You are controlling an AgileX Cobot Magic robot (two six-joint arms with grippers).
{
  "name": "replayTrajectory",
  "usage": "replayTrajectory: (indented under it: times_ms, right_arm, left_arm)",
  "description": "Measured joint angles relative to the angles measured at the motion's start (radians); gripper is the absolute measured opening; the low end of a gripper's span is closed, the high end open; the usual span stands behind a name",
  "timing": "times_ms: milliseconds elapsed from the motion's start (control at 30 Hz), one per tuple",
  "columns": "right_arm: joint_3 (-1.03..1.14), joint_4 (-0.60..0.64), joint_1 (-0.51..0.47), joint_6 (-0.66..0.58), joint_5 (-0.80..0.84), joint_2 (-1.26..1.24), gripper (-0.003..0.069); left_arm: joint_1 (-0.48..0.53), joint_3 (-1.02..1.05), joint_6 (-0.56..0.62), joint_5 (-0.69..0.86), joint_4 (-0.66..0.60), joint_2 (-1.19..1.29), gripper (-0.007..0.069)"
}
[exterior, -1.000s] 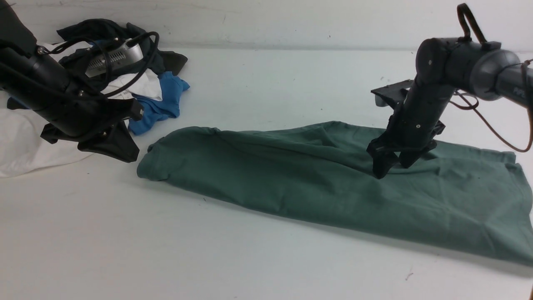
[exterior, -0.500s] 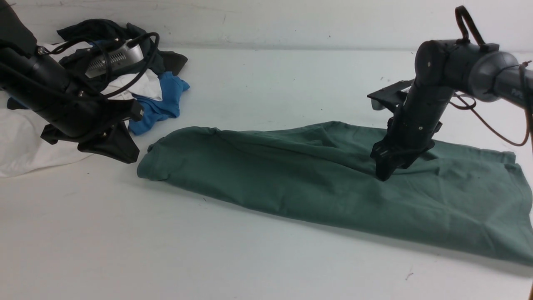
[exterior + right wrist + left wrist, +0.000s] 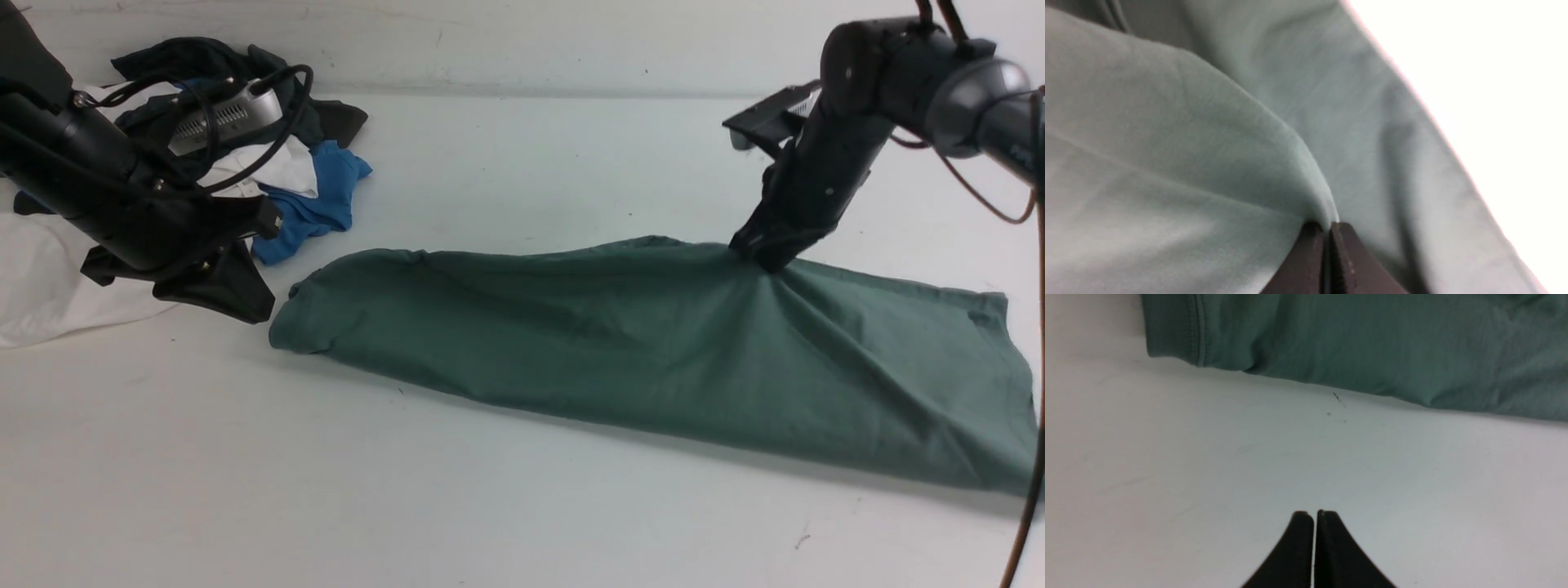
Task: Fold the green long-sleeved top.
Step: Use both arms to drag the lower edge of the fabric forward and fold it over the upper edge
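The green long-sleeved top [image 3: 571,351] is a muted sage, lying in a long rumpled band left to right across the white table [image 3: 408,506]. Toward its right, the far edge is tented up into a peak, creases fanning down.

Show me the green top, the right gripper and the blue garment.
green top [image 3: 571,343]: front view, middle of its cloth.
right gripper [image 3: 756,259]: front view, shut tips pinching the top.
blue garment [image 3: 314,211]: front view, its exposed fold.

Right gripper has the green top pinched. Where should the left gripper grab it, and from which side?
Probably the ribbed band at the left end of the green long-sleeved top, approached low from the robot's left. That edge lies folded thick, exposed on the table and nearest the shut left gripper.
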Motion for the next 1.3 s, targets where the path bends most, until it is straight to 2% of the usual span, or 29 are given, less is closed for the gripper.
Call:
replayTrajectory:
  times_ms: [200,333,400,433,500,600,633,767,900,933,1033,1133,1300]
  right_arm:
    - [-0.042,-0.038,0.000,0.017,0.001,0.007,0.0006]
    - [-0.042,-0.053,0.000,0.035,-0.011,0.039,0.0062]
    - [-0.042,-0.095,0.000,0.113,-0.067,0.080,0.0147]
    - [-0.042,-0.100,0.000,0.120,-0.076,0.082,0.0162]
    - [-0.042,-0.175,0.000,0.220,-0.114,0.099,0.0262]
    - [-0.058,-0.249,0.000,0.309,-0.102,0.099,0.0346]
    - [-0.093,-0.313,0.000,0.356,-0.062,0.099,0.0395]
    - [-0.160,-0.391,-0.010,0.407,-0.015,0.079,0.0447]
    - [-0.156,-0.341,-0.051,0.442,-0.011,0.026,0.0444]
    - [-0.129,-0.267,-0.100,0.444,-0.010,-0.009,0.0428]
    - [-0.092,-0.174,-0.162,0.444,-0.006,-0.035,0.0414]
    - [-0.048,-0.025,-0.275,0.441,-0.002,-0.024,0.0404]
    - [-0.041,0.071,-0.355,0.435,0.001,0.027,0.0402]
  left_arm:
    - [0.000,0.000,0.000,0.000,-0.005,0.000,-0.0004]
    - [0.000,0.000,0.000,0.000,-0.007,0.000,-0.0004]
    - [0.000,0.000,0.000,0.000,-0.007,0.000,-0.0004]
    - [0.000,0.000,0.000,0.000,-0.007,0.000,-0.0004]
    - [0.000,0.000,0.000,0.000,-0.008,0.000,-0.0004]
    - [0.000,0.000,0.000,0.000,-0.008,0.000,-0.0004]
    - [0.000,0.000,0.000,-0.001,-0.008,0.000,-0.0004]
    - [0.000,0.000,0.000,-0.022,-0.008,0.000,-0.0004]
    - [0.000,0.000,0.000,-0.031,-0.009,0.000,-0.0004]
    - [0.000,0.000,0.000,-0.032,-0.009,0.000,-0.0004]
    - [0.000,0.000,0.000,-0.032,-0.009,0.000,-0.0004]
    - [0.000,0.000,0.000,-0.035,-0.009,0.001,-0.0004]
    - [0.000,0.000,0.000,-0.037,-0.009,0.001,-0.0004]
